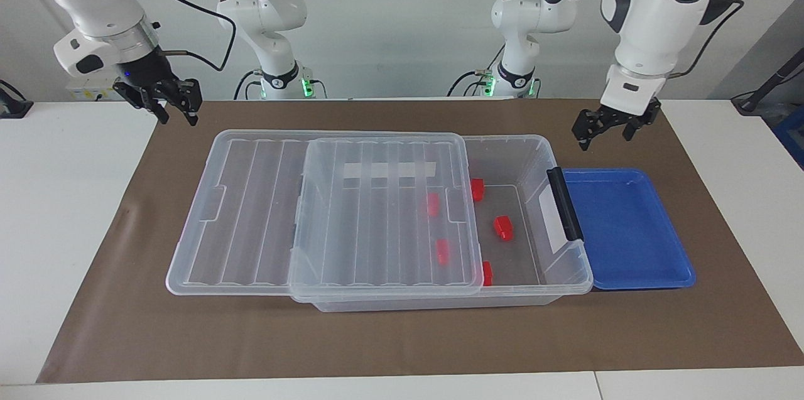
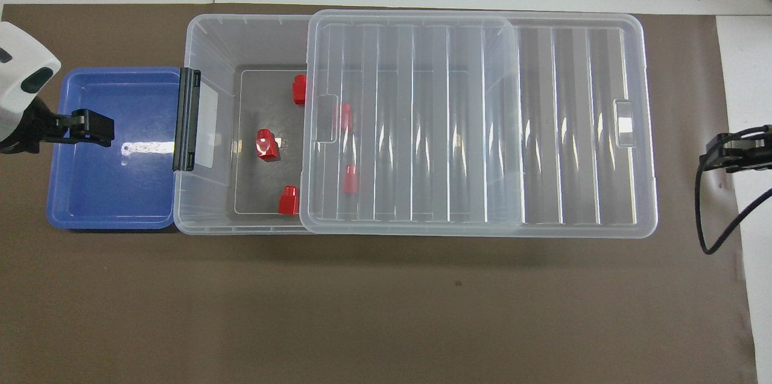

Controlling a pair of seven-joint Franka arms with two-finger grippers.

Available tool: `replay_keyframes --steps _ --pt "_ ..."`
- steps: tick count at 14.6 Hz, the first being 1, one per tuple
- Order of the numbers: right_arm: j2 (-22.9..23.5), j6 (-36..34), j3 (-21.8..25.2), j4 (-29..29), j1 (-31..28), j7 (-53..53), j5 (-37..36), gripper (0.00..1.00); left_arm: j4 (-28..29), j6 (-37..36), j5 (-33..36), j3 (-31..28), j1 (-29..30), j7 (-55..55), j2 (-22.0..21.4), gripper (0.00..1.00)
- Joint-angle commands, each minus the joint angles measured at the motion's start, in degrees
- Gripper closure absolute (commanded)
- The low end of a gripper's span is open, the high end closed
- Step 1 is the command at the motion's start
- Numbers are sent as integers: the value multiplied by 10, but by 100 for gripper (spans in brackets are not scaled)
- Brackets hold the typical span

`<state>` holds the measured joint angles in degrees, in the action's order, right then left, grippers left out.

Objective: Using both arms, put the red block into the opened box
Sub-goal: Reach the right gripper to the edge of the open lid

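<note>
Several red blocks lie in the clear box (image 1: 541,150) (image 2: 205,40). Three sit on its uncovered floor, one of them in the middle (image 1: 502,227) (image 2: 266,145). Two more show through the ribbed lid (image 1: 377,211) (image 2: 470,119). The lid is slid toward the right arm's end and covers most of the box. My left gripper (image 1: 604,133) (image 2: 99,128) hangs open and empty, raised over the blue tray. My right gripper (image 1: 176,112) (image 2: 733,152) waits in the air over the mat's edge at the right arm's end, holding nothing.
A blue tray (image 1: 628,230) (image 2: 114,179) lies against the box's black handle (image 1: 563,202) at the left arm's end. Everything rests on a brown mat (image 1: 402,337) on the white table.
</note>
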<state>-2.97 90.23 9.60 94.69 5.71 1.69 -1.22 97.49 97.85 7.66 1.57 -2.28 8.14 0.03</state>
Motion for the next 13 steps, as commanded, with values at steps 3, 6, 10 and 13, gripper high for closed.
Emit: replay_keyframes --steps 3,6,10,13 --pt "1 69 1 33 -17 -95 7 100 -4 -27 2 5 3 -11 -13 0" --pt "38 150 1 53 -30 -153 7 100 -3 -30 2 5 3 -20 -13 0" --pt "99 236 1 54 -41 -215 -4 100 1 -28 2 4 4 -21 -17 0" --pt "133 286 0 53 -43 -230 -5 100 2 -28 2 4 4 -21 -18 0"
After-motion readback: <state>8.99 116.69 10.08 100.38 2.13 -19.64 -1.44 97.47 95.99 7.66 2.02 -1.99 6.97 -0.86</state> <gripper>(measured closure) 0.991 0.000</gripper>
